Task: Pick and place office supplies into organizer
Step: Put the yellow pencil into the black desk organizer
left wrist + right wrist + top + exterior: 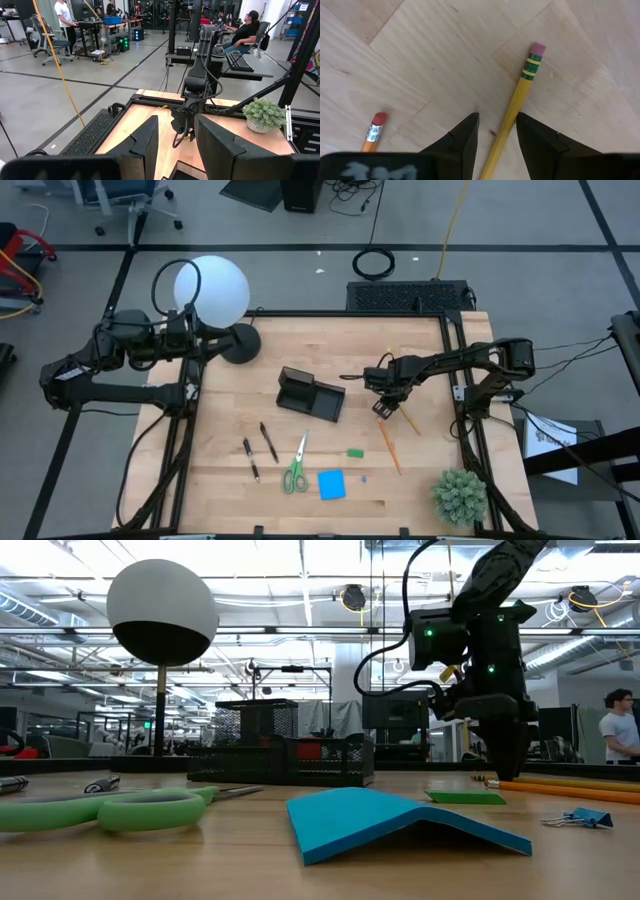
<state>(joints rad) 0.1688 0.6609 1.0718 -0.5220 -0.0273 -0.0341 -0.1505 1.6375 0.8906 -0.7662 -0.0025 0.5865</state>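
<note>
Down at the desk [420,480] surface, the right gripper [497,131] stands with its two dark fingers [465,137] parted on either side of a yellow pencil [512,112]. In the right wrist view the pencil runs through the gap between the fingers, pink eraser end pointing away; whether the fingers actually touch it I cannot tell. An orange pencil [372,134] with a red eraser lies just beside it, apart from the fingers. From above, this gripper sits toward the desk's right edge, to the right of the organizer [310,395].

The organizer, a black mesh tray with a taller compartment and a lower one, stands near the middle of the desk, closer to the far edge. Toward the near edge lie two dark pens [260,450], the green-handled scissors [296,465], the blue sticky-note pad [331,484] and a small green eraser [354,451], all well apart from the organizer. A small binder clip [578,819] rests near the pad in the low view.

The left gripper [175,145] waits at the far left corner beside the lamp [215,295], fingers parted around nothing. A potted plant [460,496] sits at the near right corner. People [245,35] work at other desks in the room behind.
</note>
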